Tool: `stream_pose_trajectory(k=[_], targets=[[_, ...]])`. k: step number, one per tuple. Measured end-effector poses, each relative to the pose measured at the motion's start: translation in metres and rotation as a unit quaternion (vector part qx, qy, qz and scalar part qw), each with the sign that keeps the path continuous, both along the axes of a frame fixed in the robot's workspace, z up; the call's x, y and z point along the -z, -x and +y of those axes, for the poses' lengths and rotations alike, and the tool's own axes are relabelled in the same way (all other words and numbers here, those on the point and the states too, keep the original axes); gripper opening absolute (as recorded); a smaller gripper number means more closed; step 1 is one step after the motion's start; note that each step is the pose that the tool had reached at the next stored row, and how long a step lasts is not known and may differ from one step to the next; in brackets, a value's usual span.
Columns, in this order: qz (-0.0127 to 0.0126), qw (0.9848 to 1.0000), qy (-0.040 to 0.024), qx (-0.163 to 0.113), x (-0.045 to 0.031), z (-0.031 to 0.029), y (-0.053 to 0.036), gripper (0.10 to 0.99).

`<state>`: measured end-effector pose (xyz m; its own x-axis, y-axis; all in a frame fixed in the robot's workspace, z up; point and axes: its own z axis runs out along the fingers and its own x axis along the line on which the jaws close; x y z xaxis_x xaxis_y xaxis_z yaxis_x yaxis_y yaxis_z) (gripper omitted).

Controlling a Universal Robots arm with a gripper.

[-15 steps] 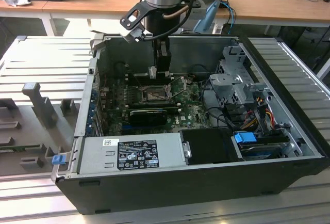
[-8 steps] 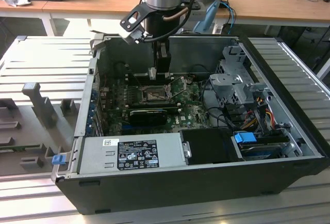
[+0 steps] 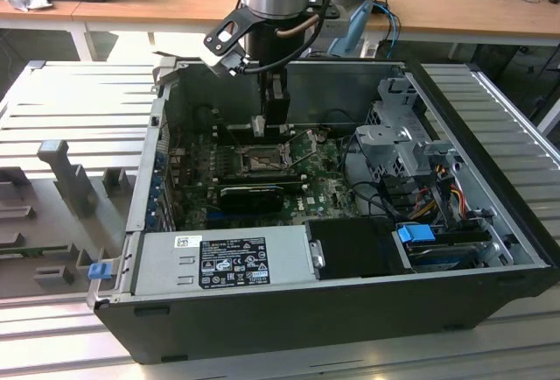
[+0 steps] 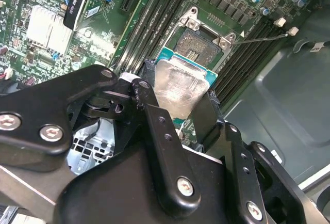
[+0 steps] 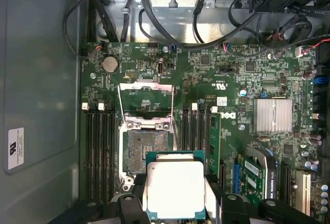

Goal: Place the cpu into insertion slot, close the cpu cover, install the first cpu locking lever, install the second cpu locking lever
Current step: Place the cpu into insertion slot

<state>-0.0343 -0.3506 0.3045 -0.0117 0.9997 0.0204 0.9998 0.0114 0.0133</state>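
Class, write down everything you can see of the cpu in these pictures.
The cpu is a small flat square chip: a pale silvery-grey, metal-looking lid with rounded corners on a thin teal-green board rim. The gripper clamps it by two opposite edges between black fingers. It hangs above the motherboard, not seated, at the edge of the open insertion slot.

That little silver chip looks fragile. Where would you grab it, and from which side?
By two opposite thin edges, coming from the side of its pale top face. The cpu is a thin flat square, so only its rim offers grip, and that probably leaves the underside free to meet the insertion slot. The gripper holds it this way.
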Motion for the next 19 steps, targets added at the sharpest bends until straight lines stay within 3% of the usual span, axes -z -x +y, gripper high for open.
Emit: stream_pose_trajectory(k=[14, 15, 17, 19], targets=[[0.0058, 1.0, 0.0, 0.0, 0.008, 0.0, 0.0, 0.529], [0.0066, 1.0, 0.0, 0.0, 0.0089, 0.0, 0.0, 0.529], [0.0135, 0.9999, 0.0, 0.0, 0.0131, 0.0, 0.0, 0.529], [0.0148, 0.9999, -0.0002, 0.0, 0.019, 0.0, 0.0, 0.529]])
